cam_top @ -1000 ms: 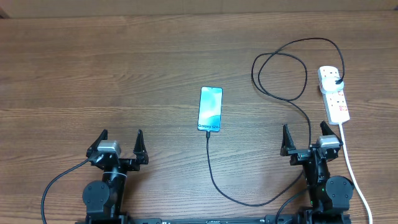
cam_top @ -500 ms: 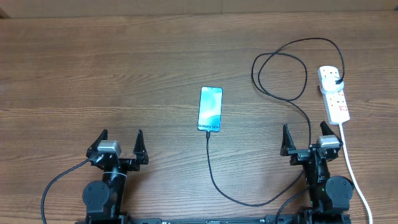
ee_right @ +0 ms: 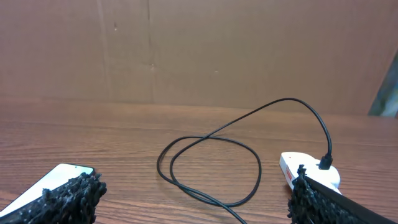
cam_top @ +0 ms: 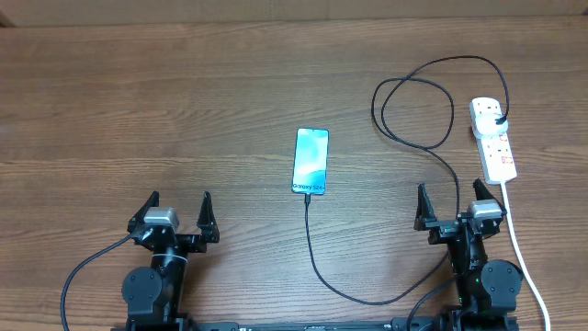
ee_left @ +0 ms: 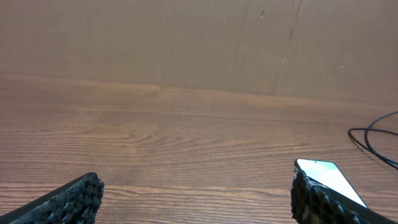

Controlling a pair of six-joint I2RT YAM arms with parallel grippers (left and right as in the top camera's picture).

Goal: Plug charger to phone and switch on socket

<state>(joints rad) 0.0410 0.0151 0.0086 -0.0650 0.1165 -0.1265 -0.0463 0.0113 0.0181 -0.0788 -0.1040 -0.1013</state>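
The phone [cam_top: 310, 161] lies flat mid-table with its blue-teal screen lit; its top corner shows in the left wrist view [ee_left: 326, 177] and the right wrist view [ee_right: 56, 180]. The black charger cable [cam_top: 317, 248] runs from the phone's near end, loops right and back [ee_right: 211, 165], and its plug [cam_top: 497, 120] sits in the white socket strip [cam_top: 496, 147], also seen in the right wrist view [ee_right: 305, 168]. My left gripper [cam_top: 175, 213] is open and empty at the near left. My right gripper [cam_top: 450, 207] is open and empty, just near of the strip.
The strip's thick white cord [cam_top: 519, 248] runs along the table's right side towards the near edge. A brown cardboard wall [ee_left: 186, 43] stands behind the table's far edge.
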